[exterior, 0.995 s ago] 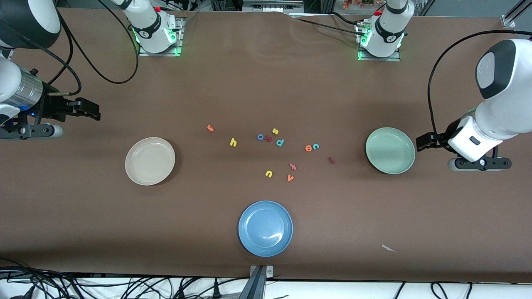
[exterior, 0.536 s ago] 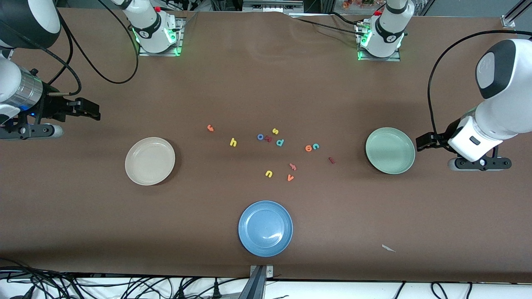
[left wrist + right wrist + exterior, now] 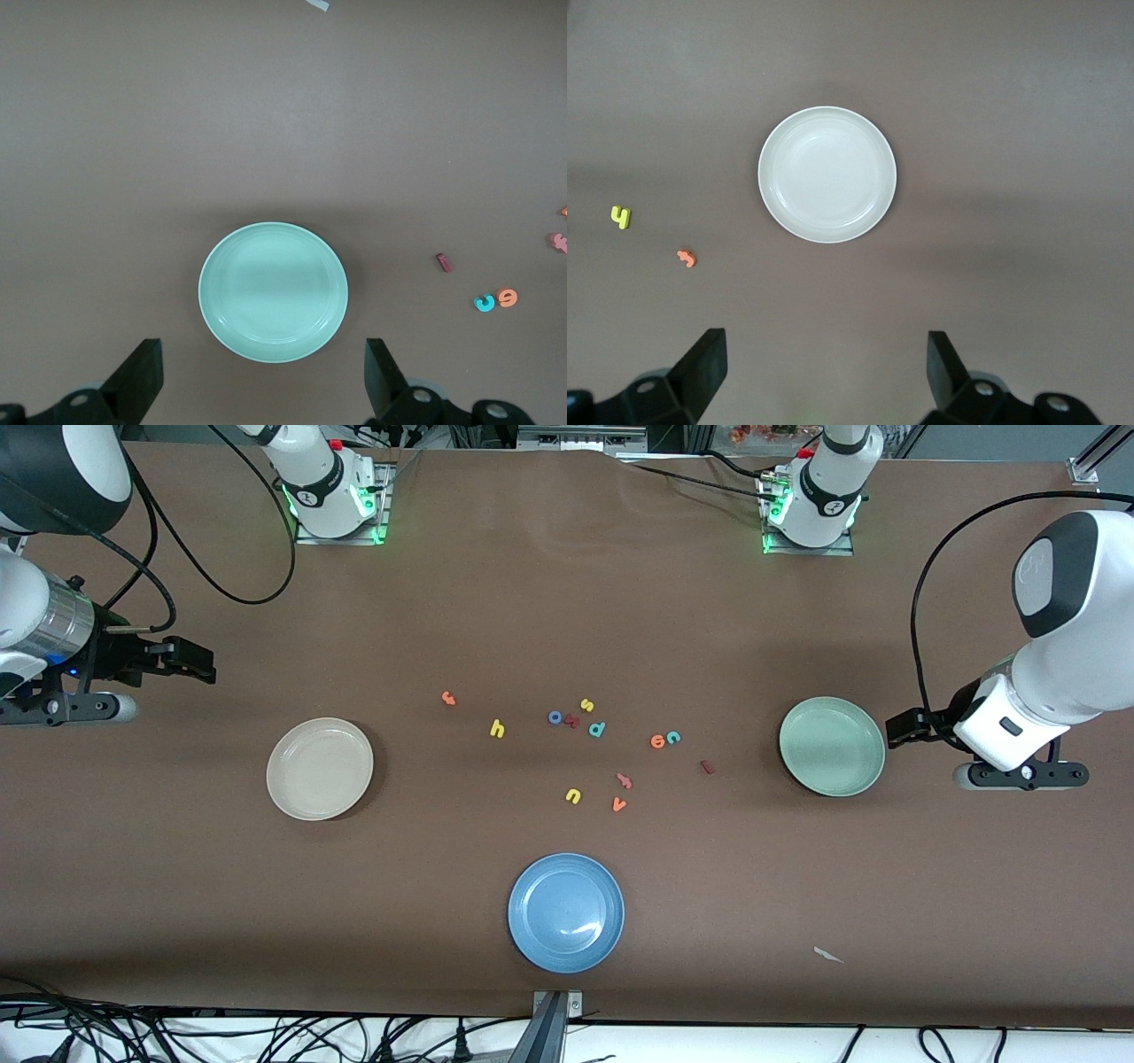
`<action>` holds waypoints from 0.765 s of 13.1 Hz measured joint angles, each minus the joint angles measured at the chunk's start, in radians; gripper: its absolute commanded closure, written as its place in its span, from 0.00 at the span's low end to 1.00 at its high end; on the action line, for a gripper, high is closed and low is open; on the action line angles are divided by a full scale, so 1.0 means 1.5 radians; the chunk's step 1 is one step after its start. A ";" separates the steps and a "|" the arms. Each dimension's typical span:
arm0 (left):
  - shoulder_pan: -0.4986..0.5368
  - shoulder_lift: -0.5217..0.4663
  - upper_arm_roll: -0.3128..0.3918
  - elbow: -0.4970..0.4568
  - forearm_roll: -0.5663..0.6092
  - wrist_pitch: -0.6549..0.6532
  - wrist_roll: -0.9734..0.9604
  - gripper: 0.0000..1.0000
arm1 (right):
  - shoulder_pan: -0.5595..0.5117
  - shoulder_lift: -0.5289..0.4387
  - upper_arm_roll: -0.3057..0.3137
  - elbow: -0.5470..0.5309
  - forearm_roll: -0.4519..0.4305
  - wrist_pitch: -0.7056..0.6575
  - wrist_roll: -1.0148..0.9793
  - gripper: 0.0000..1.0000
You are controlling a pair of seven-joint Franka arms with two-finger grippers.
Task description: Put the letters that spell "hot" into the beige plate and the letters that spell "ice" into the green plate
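Observation:
Small foam letters lie scattered mid-table: orange "t" [image 3: 448,698], yellow "h" [image 3: 497,729], blue "o" [image 3: 555,717], orange "e" [image 3: 657,741], teal "c" [image 3: 673,736] and dark red "i" [image 3: 706,766]. The beige plate [image 3: 320,768] sits empty toward the right arm's end, and the green plate [image 3: 832,746] sits empty toward the left arm's end. My left gripper [image 3: 262,354] hangs open beside the green plate [image 3: 273,292]. My right gripper [image 3: 824,341] hangs open over bare table near the beige plate [image 3: 827,174]. Neither holds anything.
Among the letters are a yellow "s" [image 3: 586,705], a teal "p" [image 3: 597,729], a chunky dark red letter [image 3: 571,721], a yellow "u" [image 3: 572,795] and an orange "v" [image 3: 618,804]. A blue plate [image 3: 566,911] sits nearer the camera. A paper scrap [image 3: 828,955] lies near the front edge.
Both arms have shifted only very slightly. The letters and plates have not moved.

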 measured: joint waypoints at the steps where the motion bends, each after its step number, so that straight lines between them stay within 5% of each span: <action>1: 0.000 0.000 0.000 -0.001 0.000 0.000 0.000 0.00 | 0.000 0.000 0.000 0.000 0.000 0.000 0.000 0.00; 10: 0.000 0.000 0.000 -0.010 0.000 0.000 0.001 0.00 | 0.000 -0.003 -0.001 0.000 -0.001 -0.003 0.000 0.00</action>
